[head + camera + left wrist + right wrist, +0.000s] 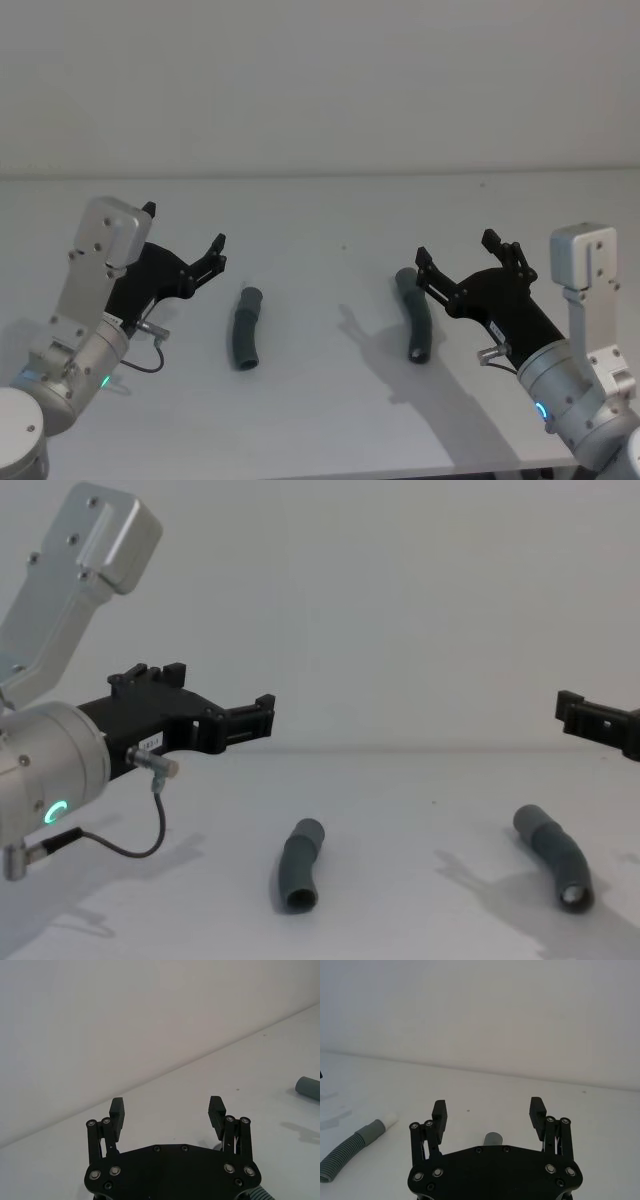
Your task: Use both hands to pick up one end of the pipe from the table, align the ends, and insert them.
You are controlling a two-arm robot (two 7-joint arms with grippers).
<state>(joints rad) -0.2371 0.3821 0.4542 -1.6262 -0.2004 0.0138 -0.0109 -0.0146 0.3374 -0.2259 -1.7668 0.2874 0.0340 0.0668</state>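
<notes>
We are holding both arms raised over the table [320, 215], left gripper [184, 226] and right gripper [457, 247] gaping wide, empty. The pipe's left piece [244, 328] and right piece [415, 312] are lying between them, well apart.

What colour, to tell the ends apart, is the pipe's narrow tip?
The tip is white, clearest in the right wrist view.

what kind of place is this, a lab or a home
Probably a robot lab or test bench: a plain white table against a bare wall, the left pipe piece and right pipe piece lying on it, the left gripper and right gripper open above it.
</notes>
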